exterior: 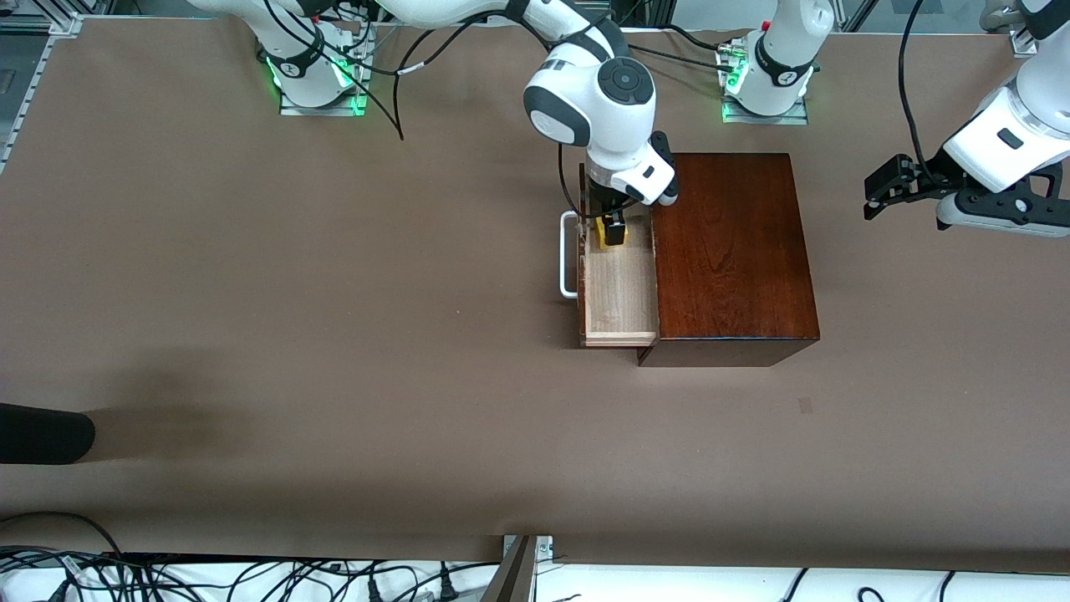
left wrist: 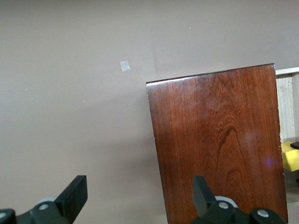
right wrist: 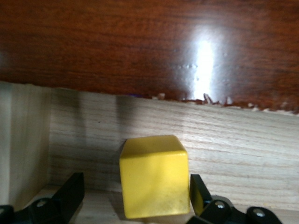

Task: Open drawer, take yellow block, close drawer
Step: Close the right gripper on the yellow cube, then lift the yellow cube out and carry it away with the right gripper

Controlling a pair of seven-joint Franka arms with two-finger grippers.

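Down inside the open drawer point(exterior: 619, 293), my right gripper point(exterior: 608, 229) has its two fingers spread apart, one on each side of the yellow block point(exterior: 614, 233). In the right wrist view I see small gaps between the block point(right wrist: 154, 176) and the fingers point(right wrist: 198, 193), so nothing is squeezed yet.

The block sits on the pale drawer floor, at the end farther from the front camera. The white handle point(exterior: 568, 255) sticks out toward the right arm's end of the table.

Next comes the dark wooden box point(exterior: 731, 251), with the drawer pulled out of it.

Past the box, toward the left arm's end of the table, my left gripper point(exterior: 886, 191) waits in the air over the bare table point(exterior: 251, 293) with its fingers point(left wrist: 74, 193) spread wide, holding nothing.

I think the block could slip if I close the fingers too low or off-center. It sits near the drawer walls, so a finger could bump the wood and push the block crooked.
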